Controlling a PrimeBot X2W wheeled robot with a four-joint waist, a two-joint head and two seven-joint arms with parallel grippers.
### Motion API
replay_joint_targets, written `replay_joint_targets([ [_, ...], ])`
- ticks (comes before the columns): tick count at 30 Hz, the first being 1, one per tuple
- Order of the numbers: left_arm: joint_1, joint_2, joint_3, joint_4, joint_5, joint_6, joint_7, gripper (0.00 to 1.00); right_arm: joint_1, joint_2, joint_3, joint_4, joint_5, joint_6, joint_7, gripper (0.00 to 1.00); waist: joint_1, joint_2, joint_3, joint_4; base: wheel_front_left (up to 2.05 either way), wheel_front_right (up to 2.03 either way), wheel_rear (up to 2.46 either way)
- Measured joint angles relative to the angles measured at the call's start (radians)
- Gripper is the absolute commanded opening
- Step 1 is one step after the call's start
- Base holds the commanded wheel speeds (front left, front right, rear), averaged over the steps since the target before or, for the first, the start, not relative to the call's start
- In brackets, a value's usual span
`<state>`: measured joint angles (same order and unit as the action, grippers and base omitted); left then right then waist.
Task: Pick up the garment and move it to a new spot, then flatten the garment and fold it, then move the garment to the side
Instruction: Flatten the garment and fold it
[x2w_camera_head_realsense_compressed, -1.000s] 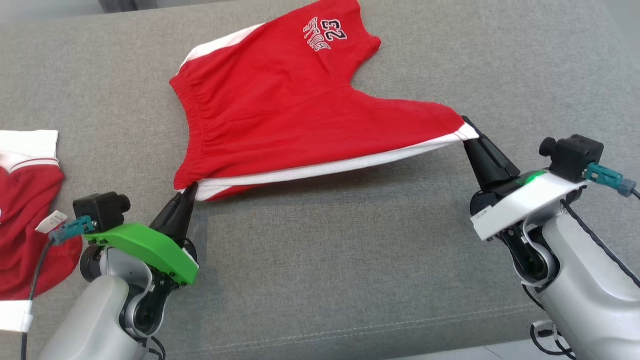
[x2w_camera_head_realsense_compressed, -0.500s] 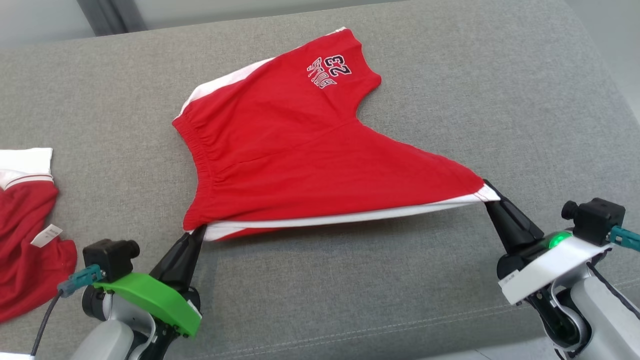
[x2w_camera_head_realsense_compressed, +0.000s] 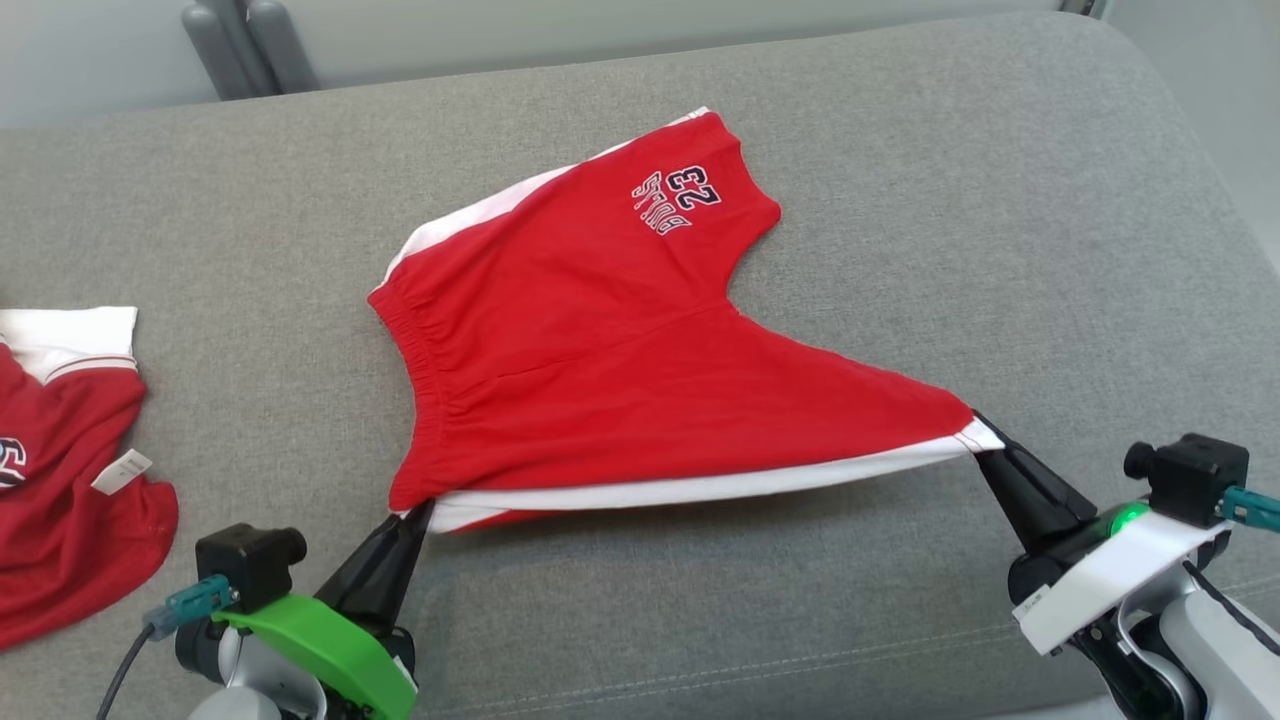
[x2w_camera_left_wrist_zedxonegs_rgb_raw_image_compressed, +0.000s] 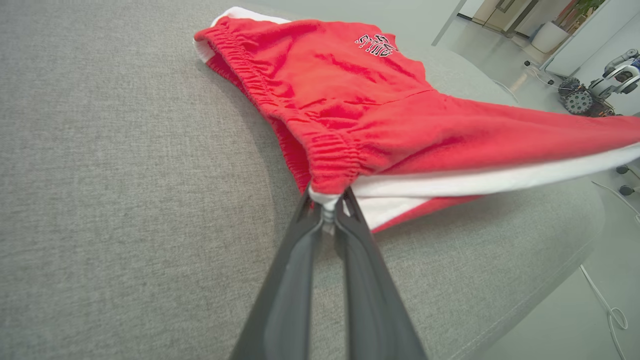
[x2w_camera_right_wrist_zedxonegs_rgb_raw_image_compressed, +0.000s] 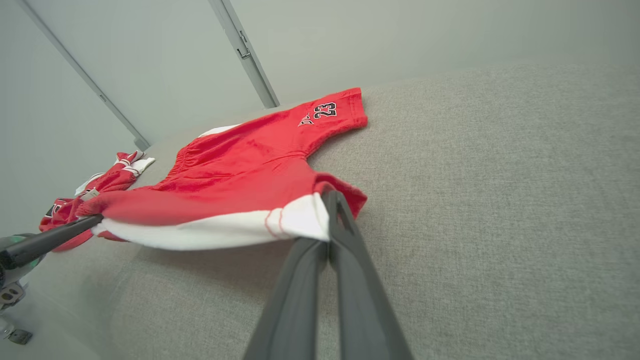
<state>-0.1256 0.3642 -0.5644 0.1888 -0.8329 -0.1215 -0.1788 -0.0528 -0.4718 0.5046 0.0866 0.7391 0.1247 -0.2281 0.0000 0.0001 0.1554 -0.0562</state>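
The garment (x2w_camera_head_realsense_compressed: 620, 370) is a pair of red shorts with white side stripes and a "23" print, stretched across a grey cushion. My left gripper (x2w_camera_head_realsense_compressed: 422, 508) is shut on the waistband corner at the near left; in the left wrist view the garment (x2w_camera_left_wrist_zedxonegs_rgb_raw_image_compressed: 360, 115) bunches between the left gripper (x2w_camera_left_wrist_zedxonegs_rgb_raw_image_compressed: 327, 200) tips. My right gripper (x2w_camera_head_realsense_compressed: 985, 440) is shut on the white-edged leg hem at the near right; in the right wrist view the right gripper (x2w_camera_right_wrist_zedxonegs_rgb_raw_image_compressed: 325, 220) pinches the garment (x2w_camera_right_wrist_zedxonegs_rgb_raw_image_compressed: 240, 175). The near edge hangs lifted between the two grippers; the far leg lies on the cushion.
A second red and white garment (x2w_camera_head_realsense_compressed: 60, 470) lies crumpled at the left edge of the grey cushion (x2w_camera_head_realsense_compressed: 900, 180). The cushion's front seam (x2w_camera_head_realsense_compressed: 700, 665) runs close to my grippers. Beyond the cushion's far edge stand a pale wall and grey posts (x2w_camera_head_realsense_compressed: 240, 40).
The head view has shifted, so the shorts sit lower in the picture. Both grippers keep their hold, and the near edge stays stretched between them, drawn toward the front of the cushion.
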Motion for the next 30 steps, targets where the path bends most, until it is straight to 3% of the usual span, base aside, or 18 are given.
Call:
replay_joint_targets([
  [12,-0.137,0.001,0.011,-0.049,0.04,0.021,0.013,0.0,-0.152,0.014,-0.026,0.025,0.001,-0.006,0.051,0.0,0.0,0.0,0.074,0.02,0.0,0.0,0.0],
  [24,-0.321,-0.044,0.037,-0.06,0.041,0.025,0.034,0.0,-0.409,0.044,-0.08,0.085,-0.003,-0.039,0.078,0.0,0.0,0.0,0.208,0.067,0.0,0.0,0.0],
  [30,-0.393,-0.073,0.05,-0.049,0.041,0.025,0.032,0.0,-0.54,0.037,-0.084,0.139,-0.023,-0.039,0.112,0.0,0.0,0.0,0.274,0.095,0.0,0.0,0.0],
])
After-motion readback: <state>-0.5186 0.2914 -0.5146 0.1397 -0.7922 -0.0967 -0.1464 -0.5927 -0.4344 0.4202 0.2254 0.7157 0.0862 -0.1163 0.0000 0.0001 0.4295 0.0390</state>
